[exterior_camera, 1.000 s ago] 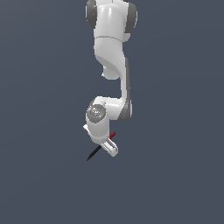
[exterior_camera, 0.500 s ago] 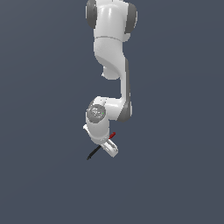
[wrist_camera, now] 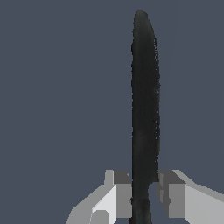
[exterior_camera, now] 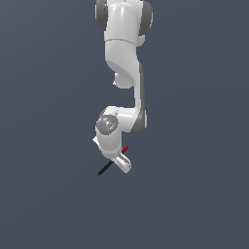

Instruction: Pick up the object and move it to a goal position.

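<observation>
The object is a thin knife, black (exterior_camera: 104,170) with a red end (exterior_camera: 125,149). It lies slanted across my gripper (exterior_camera: 118,163) in the exterior view, with the black end sticking out to that view's left and the red end to its right. In the wrist view the black blade (wrist_camera: 144,100) runs away from the camera, and its near part sits between the two grey fingers (wrist_camera: 119,192). My gripper (wrist_camera: 144,194) is shut on the knife. The red end is hidden in the wrist view.
The white arm (exterior_camera: 124,73) hangs down from the top of the exterior view to the wrist (exterior_camera: 109,129). Everything behind it is a plain dark grey-blue ground with no other objects, edges or goal marker in view.
The gripper and the knife it holds have shifted slightly upward in the exterior view. The grip and the knife's slant look the same.
</observation>
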